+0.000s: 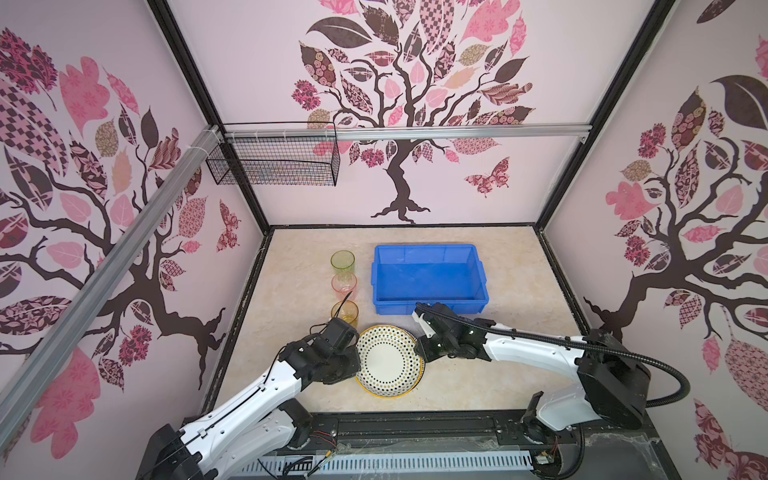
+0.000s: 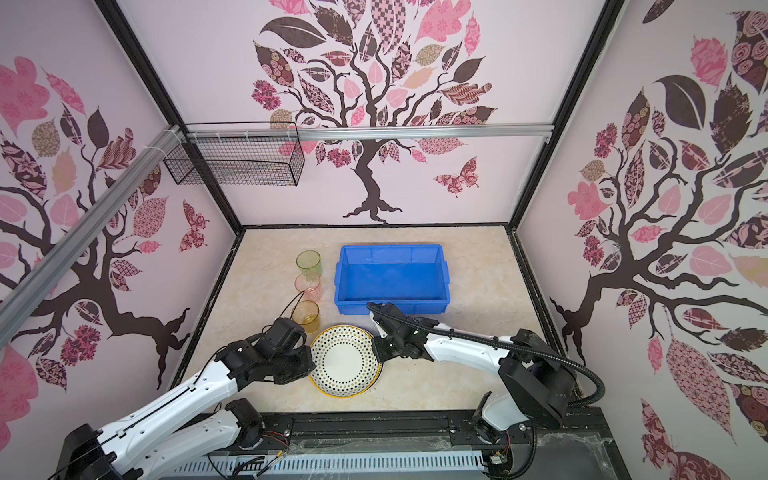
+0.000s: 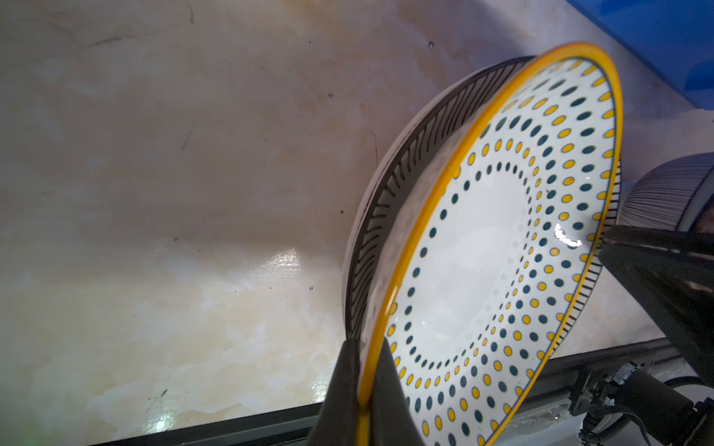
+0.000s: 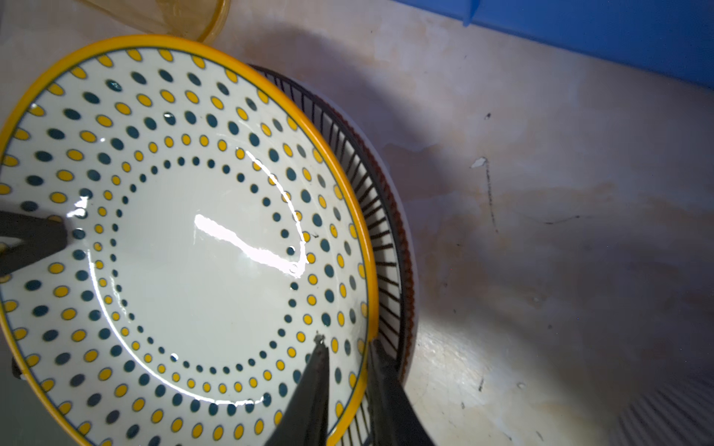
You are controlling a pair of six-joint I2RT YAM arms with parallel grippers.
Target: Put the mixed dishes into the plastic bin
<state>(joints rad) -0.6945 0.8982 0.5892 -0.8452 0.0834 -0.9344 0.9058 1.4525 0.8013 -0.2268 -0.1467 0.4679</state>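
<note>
Right, I've got the round, yellow-rimmed, white ceramic dotted plate (image 1: 388, 361) near the front edge of the table, about midway along it. It lies over a black-striped plate (image 3: 371, 239), and I can't tell from here whether it's lifted clear of that one. My left gripper (image 3: 367, 359) is pinched tight on the dotted plate's rim at its left side. My right gripper (image 4: 347, 341) sits at the opposite side, jaws a narrow gap apart and astride the rim, one finger inside, one outside. That looks loose to me, not a clamp. Now the bit that matters: the bright blue rectangular plastic bin (image 1: 428, 276) lies straight past the plate toward the back edge, a touch over to the right arm's side, with its long axis running left to right. So the carry goes away from me. The right arm is nearer the bin, but the left has the hold. The translucent amber plastic tumbler (image 1: 345, 312) stands just beside my left gripper, and I'd watch that on the swing.
</note>
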